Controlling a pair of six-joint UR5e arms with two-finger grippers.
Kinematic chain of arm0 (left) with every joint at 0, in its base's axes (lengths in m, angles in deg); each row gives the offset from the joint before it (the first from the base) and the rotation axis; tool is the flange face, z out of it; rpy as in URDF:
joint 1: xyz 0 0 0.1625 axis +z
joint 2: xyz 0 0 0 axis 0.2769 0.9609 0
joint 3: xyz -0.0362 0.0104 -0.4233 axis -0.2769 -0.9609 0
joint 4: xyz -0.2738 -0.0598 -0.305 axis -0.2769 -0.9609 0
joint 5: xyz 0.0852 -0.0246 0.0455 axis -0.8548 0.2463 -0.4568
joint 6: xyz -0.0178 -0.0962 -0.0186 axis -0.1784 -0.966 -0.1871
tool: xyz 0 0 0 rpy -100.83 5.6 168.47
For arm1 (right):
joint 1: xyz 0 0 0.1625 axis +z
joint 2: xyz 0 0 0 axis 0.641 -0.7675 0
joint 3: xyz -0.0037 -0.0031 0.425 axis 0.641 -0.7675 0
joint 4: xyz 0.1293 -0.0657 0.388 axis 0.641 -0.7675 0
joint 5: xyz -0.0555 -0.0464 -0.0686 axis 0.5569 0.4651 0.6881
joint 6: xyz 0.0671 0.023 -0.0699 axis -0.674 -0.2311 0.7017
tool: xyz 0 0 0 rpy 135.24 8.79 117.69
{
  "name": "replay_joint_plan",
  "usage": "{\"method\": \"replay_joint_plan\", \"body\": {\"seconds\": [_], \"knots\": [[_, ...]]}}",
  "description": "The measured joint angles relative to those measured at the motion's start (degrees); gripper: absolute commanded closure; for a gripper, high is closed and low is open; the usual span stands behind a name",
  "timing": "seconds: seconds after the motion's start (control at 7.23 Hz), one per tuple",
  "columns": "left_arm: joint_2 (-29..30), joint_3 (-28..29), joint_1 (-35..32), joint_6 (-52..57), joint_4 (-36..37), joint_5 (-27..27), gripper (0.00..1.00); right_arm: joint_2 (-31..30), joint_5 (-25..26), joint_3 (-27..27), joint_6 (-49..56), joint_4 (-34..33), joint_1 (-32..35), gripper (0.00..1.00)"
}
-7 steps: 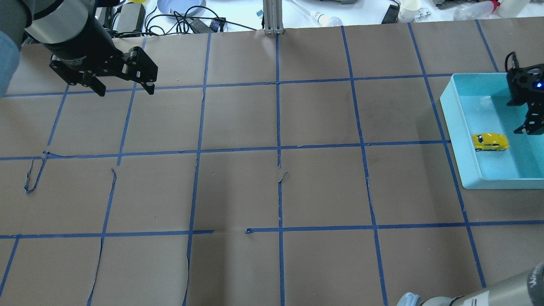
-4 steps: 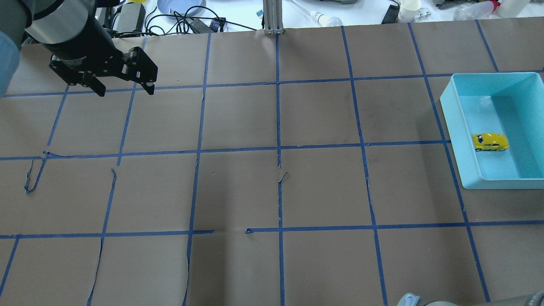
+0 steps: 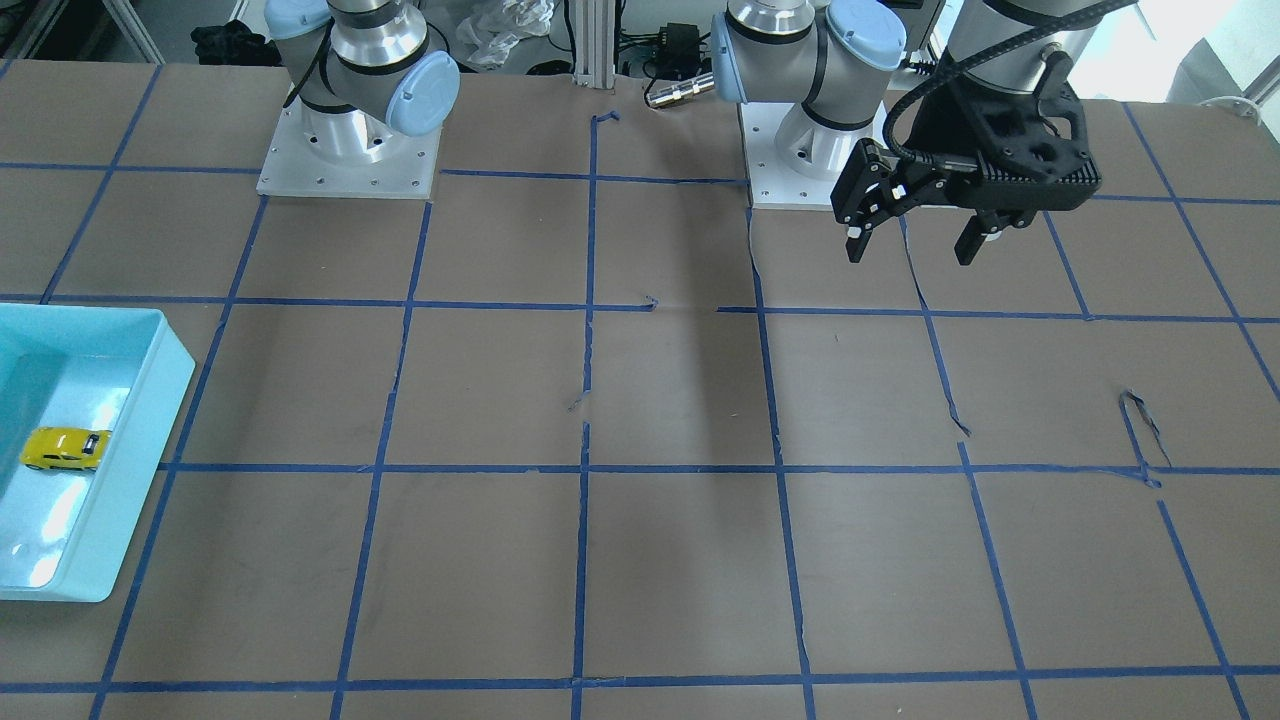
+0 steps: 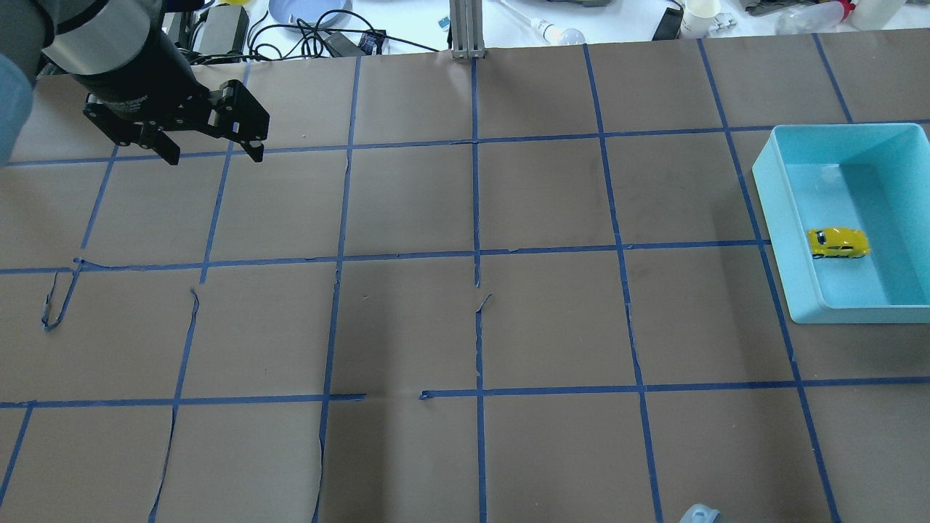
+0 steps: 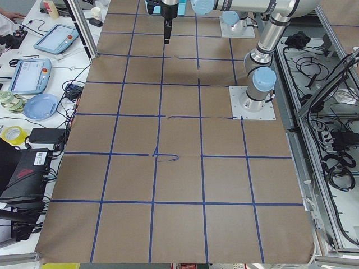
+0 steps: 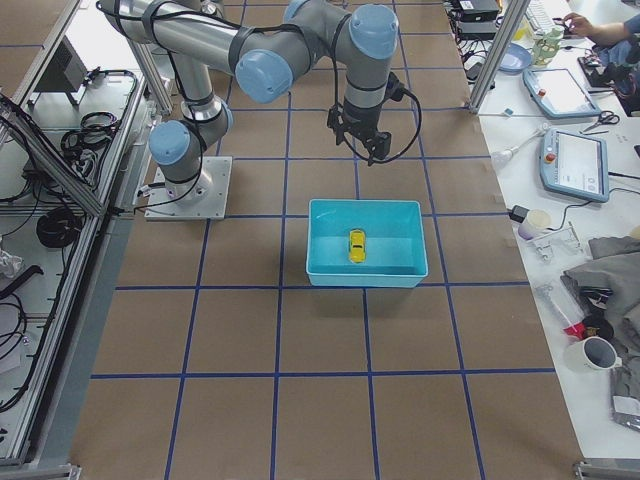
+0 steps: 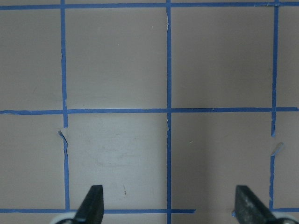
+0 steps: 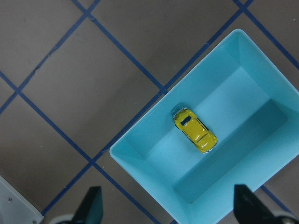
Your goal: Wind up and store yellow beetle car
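The yellow beetle car lies inside the light-blue bin at the table's right, near the bin's left wall. It also shows in the front view, the right side view and the right wrist view. My right gripper is open and empty, high above the bin and apart from it; it is out of the overhead view. My left gripper is open and empty, held high over the far left of the table, with bare paper below it.
The table is covered in brown paper with a blue tape grid. Cables, a plate and cups lie beyond the far edge. A metal post stands at the far edge's middle.
My right gripper, which hung over the bin's far right corner a second ago, has risen out of the overhead view. The car and my left gripper have not moved.
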Motion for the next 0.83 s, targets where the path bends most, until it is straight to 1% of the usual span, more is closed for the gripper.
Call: {"method": "replay_joint_plan", "body": {"seconds": [0.14, 0.42, 0.83], "knots": [[-0.1, -0.1, 0.0, 0.0, 0.0, 0.0, 0.00, -0.9, 0.1, -0.1, -8.4, 0.4, 2.9, 0.00], [-0.1, -0.1, 0.0, 0.1, 0.0, 0.0, 0.00, -1.4, 0.4, 0.0, -21.1, 0.1, 12.2, 0.00], [-0.1, -0.2, 0.0, 0.1, 0.0, 0.1, 0.00, -0.9, 0.5, 0.1, -48.6, -0.9, 27.2, 0.00]]}}
